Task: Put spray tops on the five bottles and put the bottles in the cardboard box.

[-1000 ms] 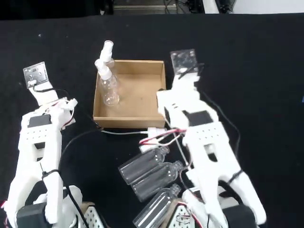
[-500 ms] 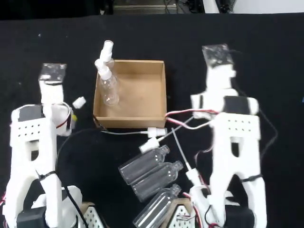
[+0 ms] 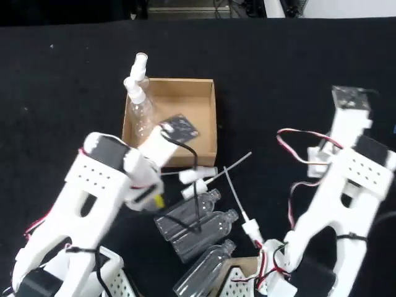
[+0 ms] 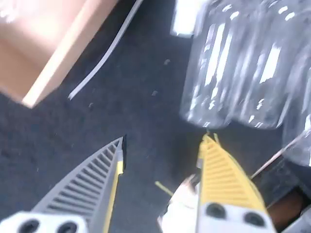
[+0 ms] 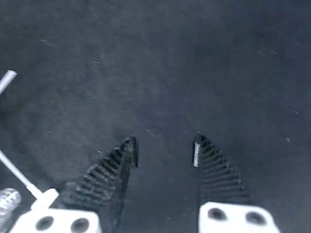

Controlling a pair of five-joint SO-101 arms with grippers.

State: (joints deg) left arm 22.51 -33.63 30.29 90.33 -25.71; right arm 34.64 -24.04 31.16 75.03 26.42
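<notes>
Three clear uncapped bottles (image 3: 197, 221) lie side by side in front of the cardboard box (image 3: 213, 117). Two bottles with spray tops (image 3: 140, 102) stand in the box's left part. Loose white spray tops (image 3: 198, 176) with thin tubes lie between box and bottles, and another spray top (image 3: 250, 228) lies right of the bottles. My left gripper (image 3: 150, 197) (image 4: 164, 140) hangs open over the black cloth just beside the bottles' bases (image 4: 228, 63), near the box corner (image 4: 43, 58). My right gripper (image 5: 165, 141) is open and empty above bare cloth, far right of the box.
The right arm (image 3: 346, 179) stands at the right side of the table. Red and white cables (image 3: 297, 139) loop off it. A spray top (image 5: 43, 196) and its tube lie near the right gripper's fingers. Black cloth covers the table.
The left arm has swung from the table's left side to the middle, over the box front and bottle bases. The right arm has swung away from the box to the far right.
</notes>
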